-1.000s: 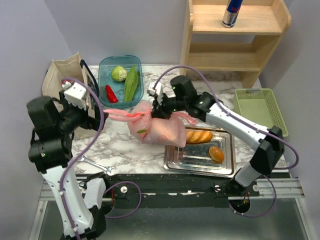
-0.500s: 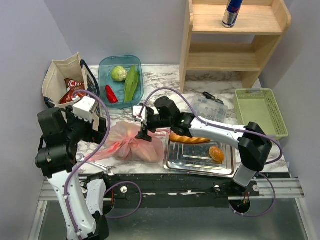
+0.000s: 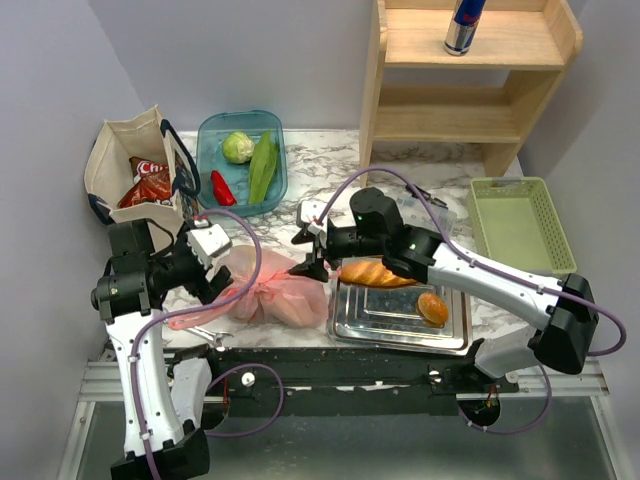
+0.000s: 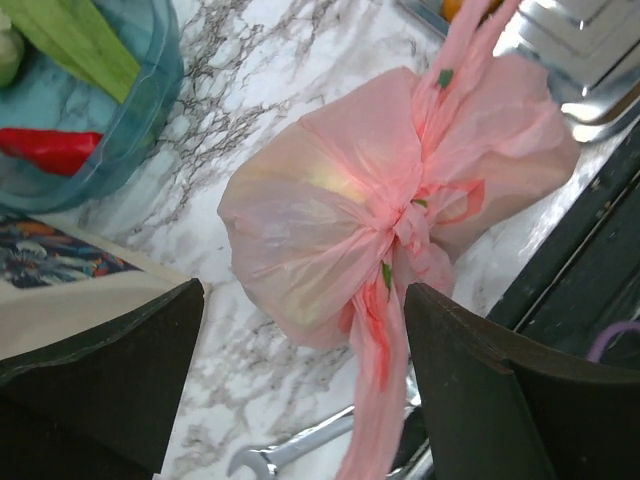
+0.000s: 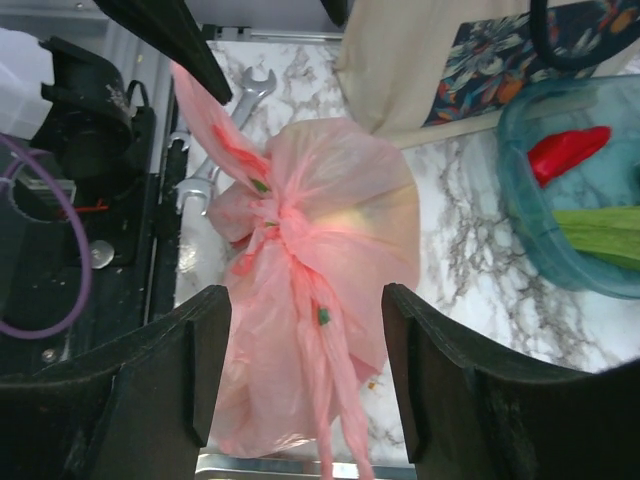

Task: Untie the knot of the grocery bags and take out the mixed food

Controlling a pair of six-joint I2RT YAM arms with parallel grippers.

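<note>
Seen from above, the pink bag (image 3: 285, 298) lies on the marble worktop (image 3: 330, 170) at its near edge. The left hand (image 3: 220, 280) is at the bag's left end and the right hand (image 3: 310, 269) at its far right corner, just left of the metal tray (image 3: 400, 325) carrying the baguette (image 3: 375, 272) and bun (image 3: 432, 307). That view does not settle how the fingers stand, but the wrist views do. The left wrist view shows two dark fingers (image 4: 100, 370) spread wide and clamping nothing. Beyond them the knot (image 4: 410, 222) is tied tight on top of the bag, and a pink tail trails toward the near edge beside a wrench (image 4: 290, 455). In the right wrist view the right hand is likewise open and holds nothing, facing the knot from the other side. Something pale shows through the film, but what it is cannot be told. The overhead view takes in the canvas tote (image 3: 125, 165) at far left with red chip bags (image 3: 148, 182) inside. It also shows the blue tub (image 3: 243, 200) holding a pale green head (image 3: 238, 147), a long green vegetable (image 3: 262, 167) and a red pepper (image 3: 221, 187). At right are the green basket (image 3: 515, 220) and the wooden shelf (image 3: 470, 100) with a can (image 3: 463, 25). The right arm crosses above the tray's far edge and hides part of a clear box (image 3: 430, 208).
</note>
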